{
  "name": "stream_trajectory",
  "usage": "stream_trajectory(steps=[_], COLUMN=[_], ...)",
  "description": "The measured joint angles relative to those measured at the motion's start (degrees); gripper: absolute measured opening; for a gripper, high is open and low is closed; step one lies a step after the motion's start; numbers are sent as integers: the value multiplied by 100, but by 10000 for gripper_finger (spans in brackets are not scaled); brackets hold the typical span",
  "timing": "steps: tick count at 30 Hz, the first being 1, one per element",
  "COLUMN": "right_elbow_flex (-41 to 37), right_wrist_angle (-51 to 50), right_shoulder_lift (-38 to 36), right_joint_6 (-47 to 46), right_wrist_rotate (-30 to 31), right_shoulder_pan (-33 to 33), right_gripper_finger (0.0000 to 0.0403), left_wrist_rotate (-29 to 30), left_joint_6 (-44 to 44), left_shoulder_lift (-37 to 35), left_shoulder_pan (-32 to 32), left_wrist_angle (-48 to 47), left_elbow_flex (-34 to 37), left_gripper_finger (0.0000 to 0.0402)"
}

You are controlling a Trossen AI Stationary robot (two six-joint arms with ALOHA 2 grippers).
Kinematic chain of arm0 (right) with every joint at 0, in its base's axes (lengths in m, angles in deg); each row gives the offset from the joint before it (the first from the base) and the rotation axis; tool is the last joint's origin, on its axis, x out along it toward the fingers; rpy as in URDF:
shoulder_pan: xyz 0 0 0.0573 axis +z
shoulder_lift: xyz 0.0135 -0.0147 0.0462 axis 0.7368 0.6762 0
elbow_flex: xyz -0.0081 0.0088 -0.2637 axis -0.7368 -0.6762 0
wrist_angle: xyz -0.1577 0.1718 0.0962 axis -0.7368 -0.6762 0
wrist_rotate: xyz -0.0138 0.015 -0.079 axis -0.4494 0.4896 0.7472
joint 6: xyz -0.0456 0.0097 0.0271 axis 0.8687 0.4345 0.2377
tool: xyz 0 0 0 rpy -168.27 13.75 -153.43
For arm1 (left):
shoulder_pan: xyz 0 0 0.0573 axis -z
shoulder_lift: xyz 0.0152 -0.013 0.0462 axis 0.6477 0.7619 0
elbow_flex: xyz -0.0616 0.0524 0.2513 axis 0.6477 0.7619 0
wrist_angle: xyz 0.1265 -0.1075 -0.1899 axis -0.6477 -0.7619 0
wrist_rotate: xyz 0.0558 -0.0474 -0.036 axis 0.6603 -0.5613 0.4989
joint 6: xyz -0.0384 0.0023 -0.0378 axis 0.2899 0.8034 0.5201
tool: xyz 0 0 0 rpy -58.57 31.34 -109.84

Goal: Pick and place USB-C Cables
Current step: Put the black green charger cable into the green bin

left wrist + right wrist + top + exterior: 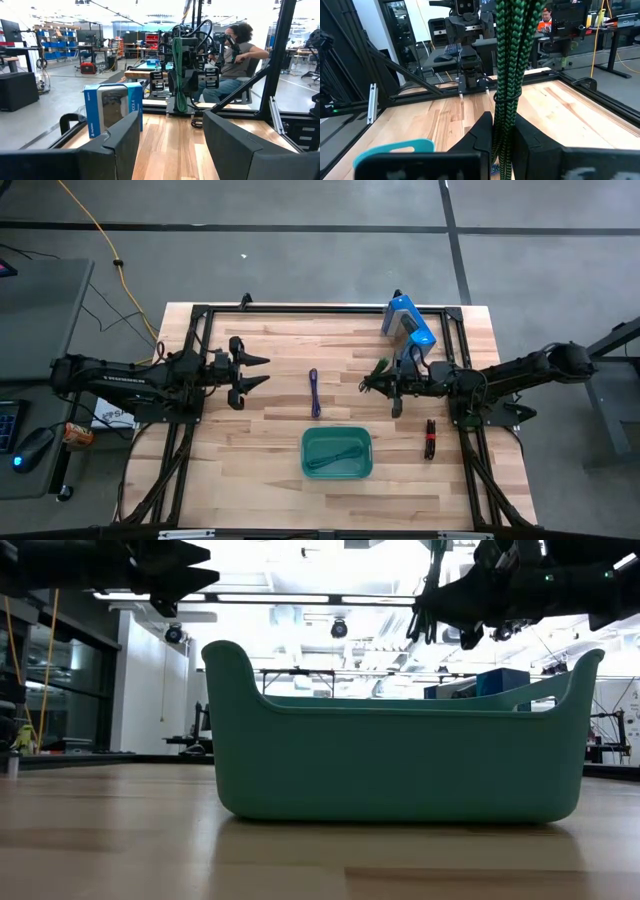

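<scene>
The right gripper [502, 131] pinches a green braided cable bundle [509, 60], held above the wooden table [250, 450] near the teal plastic tub [337, 453]. The floppy loops could slip out or snag on the tub's smooth rim. The left gripper [262, 370] waits half open, holding nothing.

Wood table [250, 470]: teal tub [337, 453], purple cable [314, 392], red-and-black cable [430, 438], blue box [407, 321]
</scene>
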Motion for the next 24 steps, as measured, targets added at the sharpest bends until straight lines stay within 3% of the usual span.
stream_trajectory(steps=[7, 14, 19, 24], right_elbow_flex=[0, 0, 71, 937], right_wrist_angle=[-20, -24, -61, -806], right_shoulder_lift=[0, 0, 9, 407], right_joint_6=[-1, -171, -168, 78], right_wrist_rotate=[-207, -1095, -964, -702], right_shoulder_pan=[1, 64, 556, 1296], right_gripper_finger=[17, 16, 16, 16], left_wrist_rotate=[0, 2, 2, 2], left_joint_6=[-1, -4, -4, -93], left_shoulder_lift=[0, 0, 0, 0], left_shoulder_pan=[0, 0, 0, 0], left_wrist_angle=[1, 3, 5, 12], left_elbow_flex=[0, 0, 0, -2], left_gripper_finger=[197, 197, 197, 197])
